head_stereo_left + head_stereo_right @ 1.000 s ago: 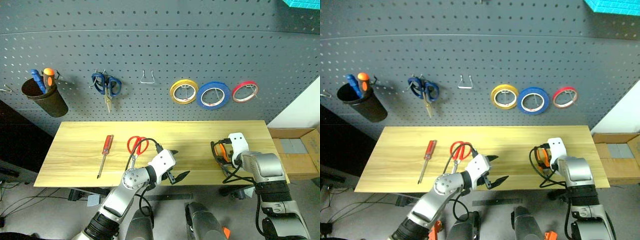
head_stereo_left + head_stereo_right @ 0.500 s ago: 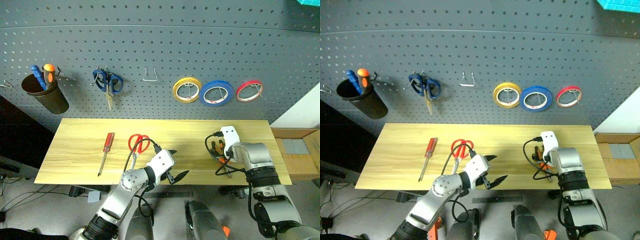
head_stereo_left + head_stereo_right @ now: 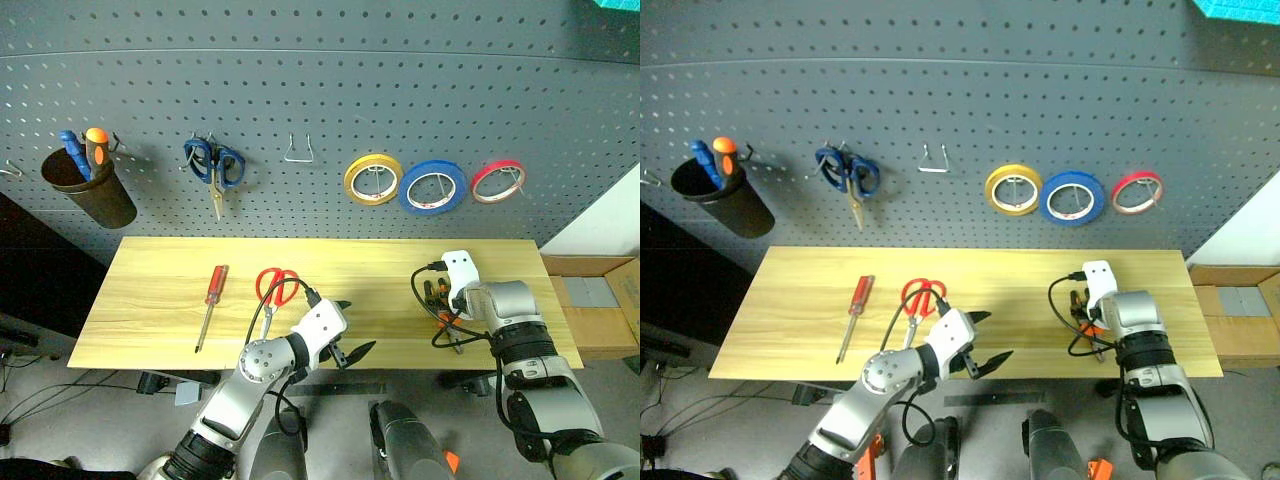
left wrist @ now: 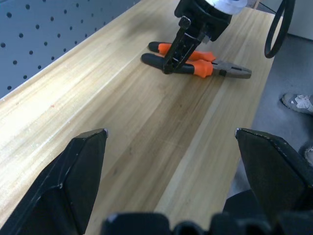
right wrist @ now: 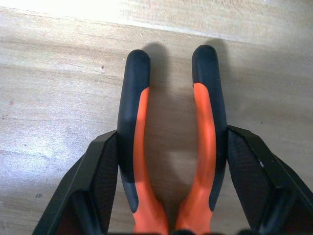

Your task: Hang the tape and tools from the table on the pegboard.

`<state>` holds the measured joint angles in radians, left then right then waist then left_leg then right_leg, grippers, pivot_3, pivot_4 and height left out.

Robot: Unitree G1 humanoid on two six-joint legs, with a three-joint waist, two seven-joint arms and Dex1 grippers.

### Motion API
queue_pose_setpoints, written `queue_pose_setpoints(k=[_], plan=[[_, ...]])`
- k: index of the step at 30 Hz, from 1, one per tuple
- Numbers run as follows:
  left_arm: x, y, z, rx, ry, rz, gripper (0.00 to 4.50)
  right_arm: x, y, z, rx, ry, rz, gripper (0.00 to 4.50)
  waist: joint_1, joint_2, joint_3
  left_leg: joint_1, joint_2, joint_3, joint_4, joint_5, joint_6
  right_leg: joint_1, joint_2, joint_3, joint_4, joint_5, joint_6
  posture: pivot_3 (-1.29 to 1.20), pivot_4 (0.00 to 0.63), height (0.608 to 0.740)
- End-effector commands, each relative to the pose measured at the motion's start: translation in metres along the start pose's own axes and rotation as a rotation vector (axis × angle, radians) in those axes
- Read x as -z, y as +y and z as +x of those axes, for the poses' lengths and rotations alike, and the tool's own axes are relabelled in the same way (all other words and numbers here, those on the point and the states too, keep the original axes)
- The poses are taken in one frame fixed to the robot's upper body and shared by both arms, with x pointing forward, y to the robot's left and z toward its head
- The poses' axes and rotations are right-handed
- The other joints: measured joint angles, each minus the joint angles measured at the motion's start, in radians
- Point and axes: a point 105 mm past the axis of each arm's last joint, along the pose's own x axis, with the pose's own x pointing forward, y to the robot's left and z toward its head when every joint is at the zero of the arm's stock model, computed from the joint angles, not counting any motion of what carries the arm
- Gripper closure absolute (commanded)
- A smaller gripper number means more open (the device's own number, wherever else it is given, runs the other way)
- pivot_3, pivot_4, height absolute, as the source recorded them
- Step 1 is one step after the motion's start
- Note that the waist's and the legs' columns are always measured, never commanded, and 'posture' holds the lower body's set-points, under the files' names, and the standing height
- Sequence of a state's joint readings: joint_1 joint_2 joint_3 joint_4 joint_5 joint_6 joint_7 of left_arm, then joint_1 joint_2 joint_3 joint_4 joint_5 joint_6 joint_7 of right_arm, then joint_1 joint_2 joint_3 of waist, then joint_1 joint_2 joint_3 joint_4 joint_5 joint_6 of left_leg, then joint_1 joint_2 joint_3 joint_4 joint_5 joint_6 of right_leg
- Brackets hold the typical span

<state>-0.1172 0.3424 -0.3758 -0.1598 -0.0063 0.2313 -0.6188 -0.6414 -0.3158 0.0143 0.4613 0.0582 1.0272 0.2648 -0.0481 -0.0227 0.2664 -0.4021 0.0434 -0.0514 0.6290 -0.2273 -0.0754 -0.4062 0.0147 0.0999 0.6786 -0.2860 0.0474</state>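
The pliers [image 5: 132,122], with orange-and-black handles, lie on the right part of the light wood table [image 3: 160,290]. My right gripper [image 3: 441,303] points down on them, and its fingers [image 5: 105,171] press the outer sides of both handles. In the left wrist view the pliers [image 4: 198,62] lie flat under the right gripper [image 4: 182,49]. My left gripper [image 3: 358,325] hovers open over the table's front edge, holding nothing. Red-handled scissors [image 3: 275,288] and a red-handled screwdriver [image 3: 211,298] lie on the table to its left. The blue tape [image 3: 432,187] hangs on the pegboard [image 3: 300,80].
On the pegboard hang a yellow roll [image 3: 371,180], a thin red roll [image 3: 497,182], blue-handled scissors [image 3: 213,166], a bare metal hook [image 3: 298,152] and a dark cup [image 3: 88,190] with two tool handles in it. A cardboard box [image 3: 600,300] sits to the right of the table.
My right gripper moved a little forward down onto the pliers, and its fingers closed against the handles. The left gripper stayed still and open.
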Motion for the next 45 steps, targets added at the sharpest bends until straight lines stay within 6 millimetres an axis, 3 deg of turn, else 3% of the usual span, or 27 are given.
queue_pose_setpoints(k=[1,6,10,13,19,24,30,33,36,40,45], plan=[[-0.020,0.007,-0.002,-0.048,-0.080,0.004,0.00,-0.024,0.005,-0.011,-0.048,-0.121,-0.080,1.76,0.000,0.000,0.000,0.000,0.000,0.000,0.000,0.000,0.000,0.000,0.000,0.000,0.000,0.000,0.000,0.07,0.229,0.740],[-0.040,0.004,-0.020,-0.171,-0.189,-0.158,0.00,-0.053,0.048,-0.052,-0.253,-0.364,-0.171,1.76,-0.002,0.002,-0.001,-0.007,0.001,-0.001,0.000,0.000,0.000,-0.007,0.000,-0.001,0.001,0.001,-0.002,0.06,0.193,0.740],[-0.058,-0.001,-0.046,-0.257,-0.247,-0.204,0.00,-0.072,0.097,-0.097,-0.385,-0.595,-0.190,1.76,0.002,0.002,-0.007,-0.017,0.001,-0.003,0.000,0.000,-0.001,-0.016,0.000,-0.004,0.002,0.003,-0.006,0.08,0.156,0.740],[-0.071,0.009,-0.068,-0.394,-0.273,-0.233,0.00,-0.096,0.132,-0.135,-0.484,-0.788,-0.149,1.76,0.004,0.002,-0.009,-0.017,0.002,-0.004,0.000,0.000,-0.002,-0.016,0.000,-0.004,0.003,0.003,-0.006,0.09,0.137,0.740],[-0.082,0.040,-0.100,-0.597,-0.287,-0.144,0.00,-0.153,0.153,-0.187,-0.556,-1.080,-0.043,1.76,0.024,-0.004,-0.034,-0.017,0.000,-0.004,0.002,0.004,-0.007,-0.015,0.000,-0.005,0.002,0.007,-0.005,0.13,0.111,0.740],[-0.108,0.076,-0.115,-0.734,-0.354,-0.023,0.00,-0.200,0.160,-0.229,-0.544,-1.333,-0.044,1.76,0.040,-0.015,-0.058,-0.016,0.001,-0.005,0.002,0.005,-0.007,-0.014,0.000,-0.006,0.002,0.008,-0.006,0.16,0.089,0.740],[-0.119,0.115,-0.097,-0.767,-0.391,0.013,0.00,-0.234,0.168,-0.246,-0.471,-1.508,-0.040,1.76,0.060,-0.017,-0.083,-0.015,0.001,-0.004,0.001,0.005,-0.008,-0.015,0.000,-0.007,0.003,0.009,-0.008,0.16,0.071,0.740],[-0.121,0.122,-0.079,-0.711,-0.406,-0.007,0.00,-0.246,0.177,-0.254,-0.456,-1.569,-0.031,1.76,0.064,-0.017,-0.088,-0.015,0.001,-0.004,0.001,0.005,-0.008,-0.015,0.001,-0.007,0.004,0.010,-0.009,0.16,0.068,0.740],[-0.121,0.125,-0.066,-0.660,-0.405,-0.005,0.00,-0.251,0.180,-0.253,-0.432,-1.605,-0.027,1.76,0.071,-0.018,-0.092,-0.015,0.001,-0.004,0.000,0.006,-0.009,-0.015,0.001,-0.007,0.004,0.010,-0.009,0.16,0.074,0.740],[-0.096,0.135,-0.041,-0.600,-0.334,-0.095,0.00,-0.254,0.184,-0.237,-0.361,-1.633,-0.023,1.76,0.074,-0.018,-0.093,-0.015,0.001,-0.004,0.001,0.006,-0.009,-0.015,0.000,-0.007,0.004,0.010,-0.010,0.18,0.090,0.740],[-0.095,0.149,-0.037,-0.609,-0.323,-0.093,0.00,-0.257,0.187,-0.228,-0.314,-1.652,-0.009,1.76,0.076,-0.017,-0.091,-0.015,0.002,-0.004,0.001,0.006,-0.008,-0.015,0.001,-0.007,0.004,0.010,-0.010,0.20,0.146,0.740]])
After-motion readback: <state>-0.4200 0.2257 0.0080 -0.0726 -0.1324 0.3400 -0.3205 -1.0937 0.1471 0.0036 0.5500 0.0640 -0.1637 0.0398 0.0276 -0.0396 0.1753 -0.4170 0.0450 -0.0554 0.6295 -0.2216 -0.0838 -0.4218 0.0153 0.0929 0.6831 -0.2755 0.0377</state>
